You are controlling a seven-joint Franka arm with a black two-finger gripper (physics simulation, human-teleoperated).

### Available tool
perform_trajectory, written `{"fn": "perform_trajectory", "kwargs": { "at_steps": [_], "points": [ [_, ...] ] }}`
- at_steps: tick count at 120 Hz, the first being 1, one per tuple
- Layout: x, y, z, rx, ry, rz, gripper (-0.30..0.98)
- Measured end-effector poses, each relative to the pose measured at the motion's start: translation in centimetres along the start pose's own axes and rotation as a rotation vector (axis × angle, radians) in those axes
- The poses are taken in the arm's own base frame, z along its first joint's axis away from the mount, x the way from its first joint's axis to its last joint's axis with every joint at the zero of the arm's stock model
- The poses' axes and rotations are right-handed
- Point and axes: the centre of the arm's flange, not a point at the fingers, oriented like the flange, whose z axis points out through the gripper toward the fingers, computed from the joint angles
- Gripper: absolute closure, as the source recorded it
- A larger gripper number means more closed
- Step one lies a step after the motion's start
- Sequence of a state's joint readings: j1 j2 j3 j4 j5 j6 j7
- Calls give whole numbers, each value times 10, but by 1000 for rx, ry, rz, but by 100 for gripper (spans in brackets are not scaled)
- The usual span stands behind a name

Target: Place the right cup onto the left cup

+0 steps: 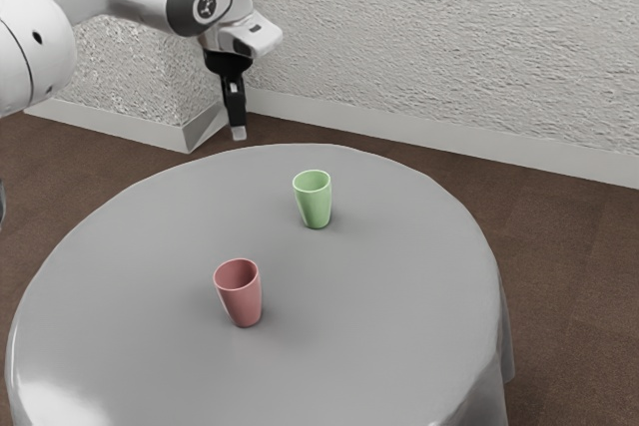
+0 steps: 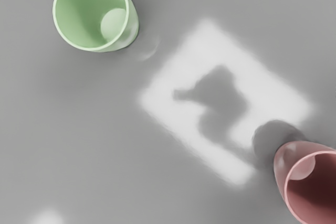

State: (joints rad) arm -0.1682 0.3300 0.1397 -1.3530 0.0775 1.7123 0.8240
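My gripper (image 1: 239, 133) hangs in the air, pointing down, high over the far part of the table toward the exterior view's left, apart from both cups. A green cup (image 1: 315, 205) stands upright with its mouth up, and a red cup (image 1: 243, 298) stands upright closer to the exterior camera. Looking down from the hand, the wrist view has the green cup (image 2: 92, 14) near one corner and the red cup (image 2: 286, 163) partly cut off at the opposite corner. Both look hollow, with nothing inside.
A round table with a grey cloth (image 1: 399, 306) carries the two cups, which stand well apart. Behind it are a textured white wall (image 1: 439, 37) and a pale baseboard (image 1: 399, 131). Bright reflections and shadows lie on the cloth between the cups in the wrist view.
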Motion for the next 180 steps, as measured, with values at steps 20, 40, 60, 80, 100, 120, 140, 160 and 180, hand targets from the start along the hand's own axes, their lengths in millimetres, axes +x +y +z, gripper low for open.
{"fn": "perform_trajectory", "kwargs": {
  "at_steps": [20, 40, 60, 80, 100, 120, 140, 160, 180],
  "points": [
    [38, -18, 35, 3, 10, 49, 0],
    [66, -25, 83, -13, -7, 94, 0],
    [84, -21, 121, -48, 6, 114, 0],
    [86, -21, 162, -71, 8, 103, 0],
    [92, -24, 176, -49, 10, 116, 0],
    [107, -24, 182, -13, 14, 149, 0],
    [114, -33, 196, -2, 26, 154, 1],
    [111, -40, 211, -3, 27, 152, 26],
    [112, -48, 218, 21, 23, 161, 53]
  ]
}}
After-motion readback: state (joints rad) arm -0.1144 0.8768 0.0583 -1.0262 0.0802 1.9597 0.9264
